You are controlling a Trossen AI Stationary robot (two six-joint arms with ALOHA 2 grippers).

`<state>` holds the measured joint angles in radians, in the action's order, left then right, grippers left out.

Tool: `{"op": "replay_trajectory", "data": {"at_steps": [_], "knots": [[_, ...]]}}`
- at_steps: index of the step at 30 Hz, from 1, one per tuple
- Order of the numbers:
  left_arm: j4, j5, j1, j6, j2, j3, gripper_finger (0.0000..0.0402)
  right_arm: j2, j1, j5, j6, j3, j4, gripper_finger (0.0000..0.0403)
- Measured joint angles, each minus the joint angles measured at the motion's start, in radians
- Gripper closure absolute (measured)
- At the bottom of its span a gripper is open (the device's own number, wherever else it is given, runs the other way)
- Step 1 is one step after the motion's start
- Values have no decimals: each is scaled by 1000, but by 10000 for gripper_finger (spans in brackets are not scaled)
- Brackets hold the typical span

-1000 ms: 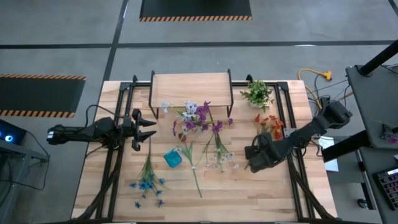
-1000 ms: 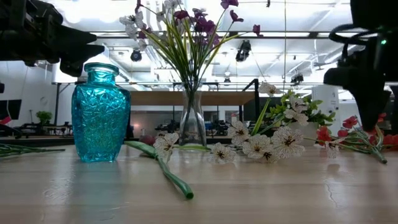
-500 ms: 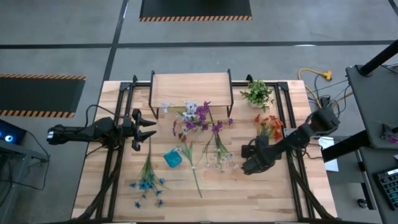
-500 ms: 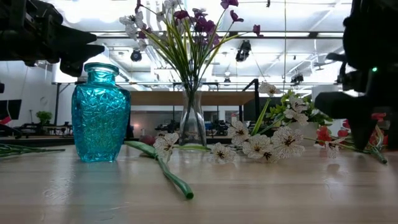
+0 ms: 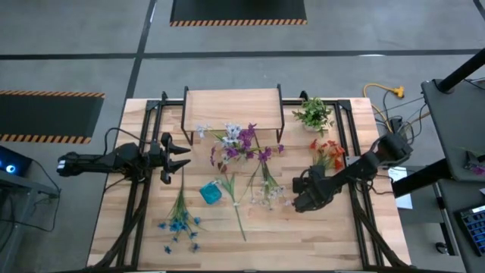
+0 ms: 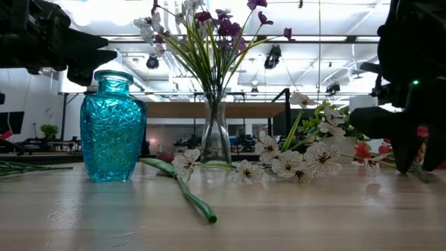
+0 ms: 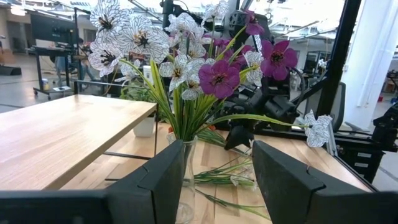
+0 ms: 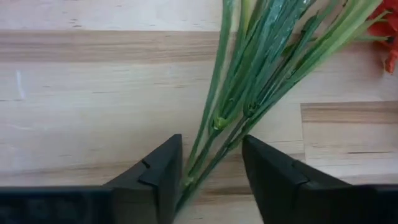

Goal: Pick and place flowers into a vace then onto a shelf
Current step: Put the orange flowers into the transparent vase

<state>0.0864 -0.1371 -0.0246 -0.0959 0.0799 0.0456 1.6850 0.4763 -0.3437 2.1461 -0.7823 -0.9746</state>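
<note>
Blue vase (image 6: 113, 127): upright on the surface (image 5: 303, 243), nothing seen inside.
Clear vase (image 6: 215, 134): farther back, holds purple and white flowers (image 6: 209, 28).
Shelf (image 5: 233, 105): at the far edge.
Right tool (image 8: 210, 177): low over the surface, fingers apart astride green stems (image 8: 261, 68), not clamped.
Left tool (image 5: 176, 157): left side, part-open, holding nothing.

no readable text, labels or signs
</note>
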Motion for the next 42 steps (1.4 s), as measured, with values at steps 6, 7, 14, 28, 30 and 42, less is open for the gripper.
{"op": "replay_trajectory", "data": {"at_steps": [6, 7, 14, 28, 30, 42], "knots": [[0, 0, 0, 0, 0, 0, 227, -10, 0, 51, -62, 2, -10, 317], [0, 0, 0, 0, 0, 0, 227, -10, 0, 66, -77, 2, -12, 328], [0, 0, 0, 0, 0, 0, 227, -12, 0, 129, -161, 3, -18, 380], [0, 0, 0, 0, 0, 0, 227, -91, 17, 129, -182, 7, -65, 394], [0, 0, 0, 0, 0, 0, 227, -128, 28, 111, -180, 7, -106, 394], [0, 0, 0, 0, 0, 0, 227, -419, 68, -120, -414, 6, -141, 394]]}}
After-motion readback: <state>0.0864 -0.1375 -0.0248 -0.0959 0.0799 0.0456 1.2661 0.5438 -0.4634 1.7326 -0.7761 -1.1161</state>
